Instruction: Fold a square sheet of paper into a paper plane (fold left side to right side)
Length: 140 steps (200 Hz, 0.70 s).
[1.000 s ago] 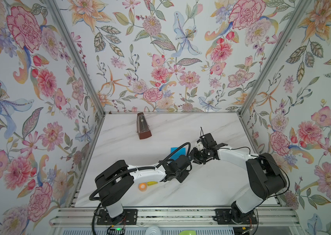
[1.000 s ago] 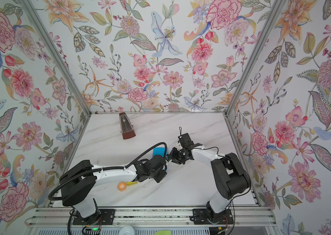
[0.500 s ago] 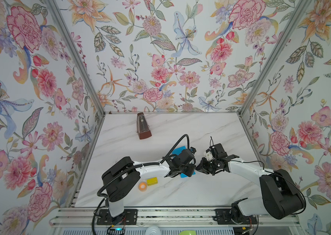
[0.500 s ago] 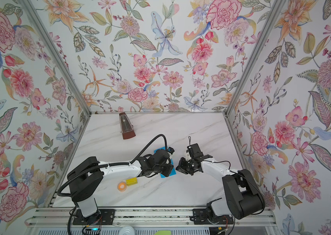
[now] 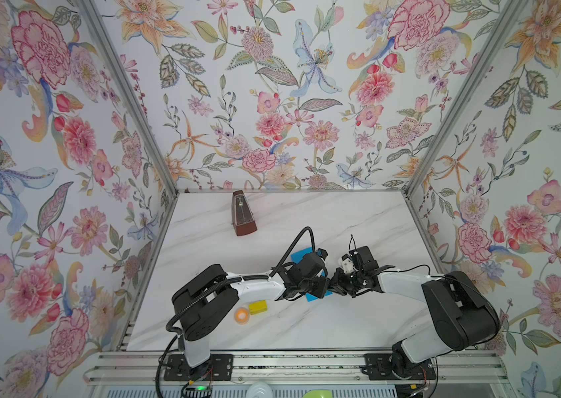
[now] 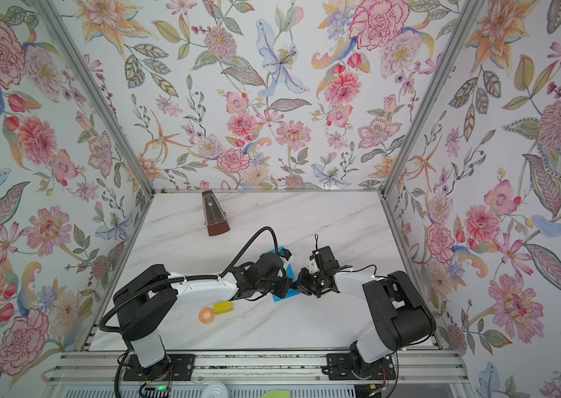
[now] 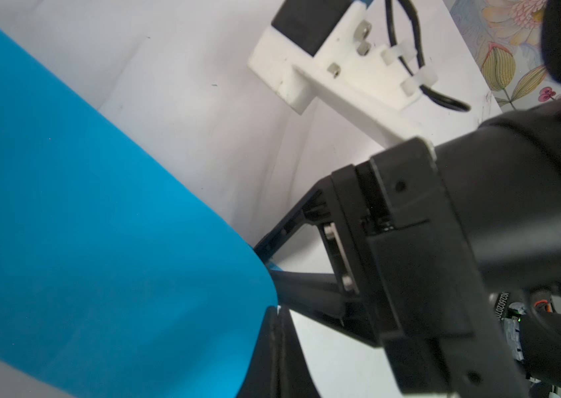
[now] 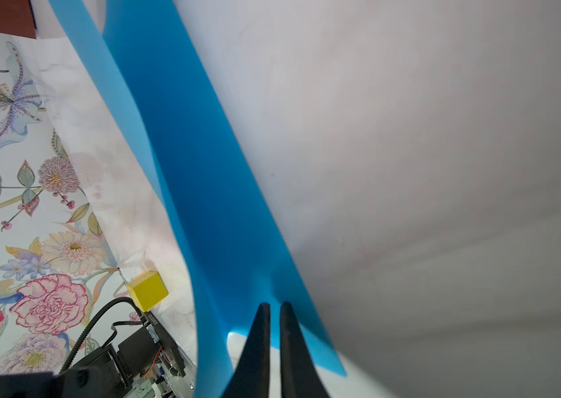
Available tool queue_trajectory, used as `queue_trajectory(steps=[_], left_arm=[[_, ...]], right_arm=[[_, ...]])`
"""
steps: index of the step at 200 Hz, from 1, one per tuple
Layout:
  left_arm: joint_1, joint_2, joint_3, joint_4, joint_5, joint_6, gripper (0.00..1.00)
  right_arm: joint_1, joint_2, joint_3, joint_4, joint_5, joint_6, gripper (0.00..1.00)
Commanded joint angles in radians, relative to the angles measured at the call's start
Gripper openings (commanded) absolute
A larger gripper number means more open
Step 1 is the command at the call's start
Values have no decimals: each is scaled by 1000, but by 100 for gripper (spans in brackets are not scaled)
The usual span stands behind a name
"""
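So, the square sheet of paper (image 5: 299,257) sits mid-tabletop (image 5: 358,220), nearer the front edge, curled up between my arms. My left gripper (image 7: 274,320) and right gripper (image 8: 274,308) are both pinched tight on its edge. If I pull unevenly, I'd guess it tears or creases crooked.

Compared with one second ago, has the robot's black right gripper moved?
Yes. The right gripper has come toward the front edge of the white marble table, away from the brown pyramid-shaped metronome, now shut on the bright blue paper sheet.
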Motion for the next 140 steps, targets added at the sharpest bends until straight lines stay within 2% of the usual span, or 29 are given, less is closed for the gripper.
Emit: queue_trajectory(steps=[1, 66, 140], left_arm=[[23, -24, -31, 14, 26, -9, 0], [113, -96, -119, -26, 39, 54, 0], [159, -65, -95, -69, 34, 132, 0]], right_arm=[[4, 28, -22, -1, 30, -19, 10], [4, 20, -26, -40, 49, -37, 9], [18, 13, -4, -70, 58, -43, 9]])
